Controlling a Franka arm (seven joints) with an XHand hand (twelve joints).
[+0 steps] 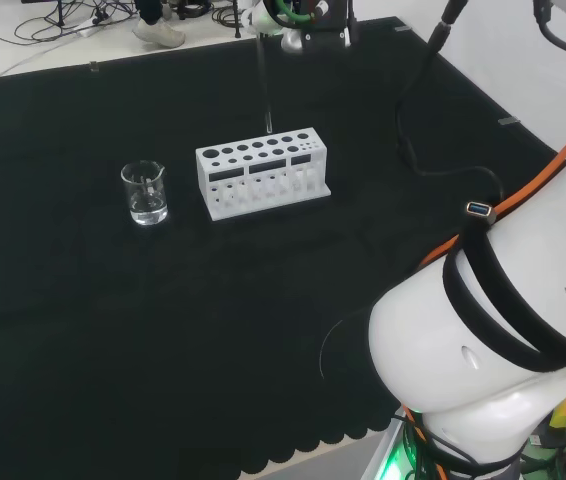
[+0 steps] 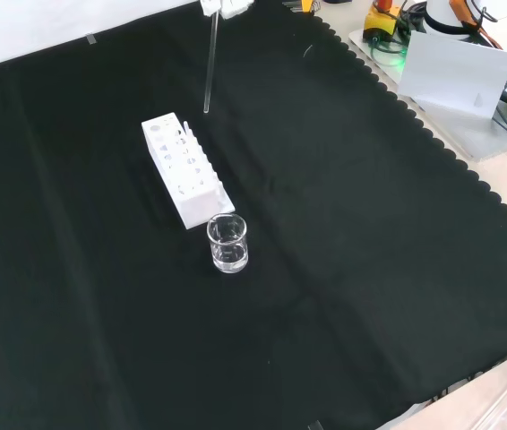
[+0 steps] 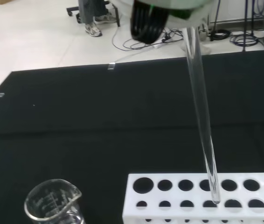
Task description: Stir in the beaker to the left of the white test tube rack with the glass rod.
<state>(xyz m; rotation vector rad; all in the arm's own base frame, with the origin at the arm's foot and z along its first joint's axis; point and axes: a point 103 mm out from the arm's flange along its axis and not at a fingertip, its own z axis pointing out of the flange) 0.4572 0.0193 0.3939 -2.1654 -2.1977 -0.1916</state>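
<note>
We see the glass rod (image 1: 262,85) hanging nearly upright from the hand (image 1: 283,22) at the top edge of the head view, its lower tip over the back of the white test tube rack (image 1: 261,172). From the wrist, the rod (image 3: 201,112) slants down so that its tip lies over the rack's (image 3: 202,196) rows of holes. The fingers are nearly closed on the rod, though little of the hand enters the views. In the head view the beaker (image 1: 145,193), a clear glass with a little clear liquid at its bottom, stands on the black cloth (image 1: 113,330) just left of the rack. In the front view the beaker (image 2: 227,243) stands just below the rack's (image 2: 184,168) near end, and the rod (image 2: 209,64) hangs to the right of the far end.
</note>
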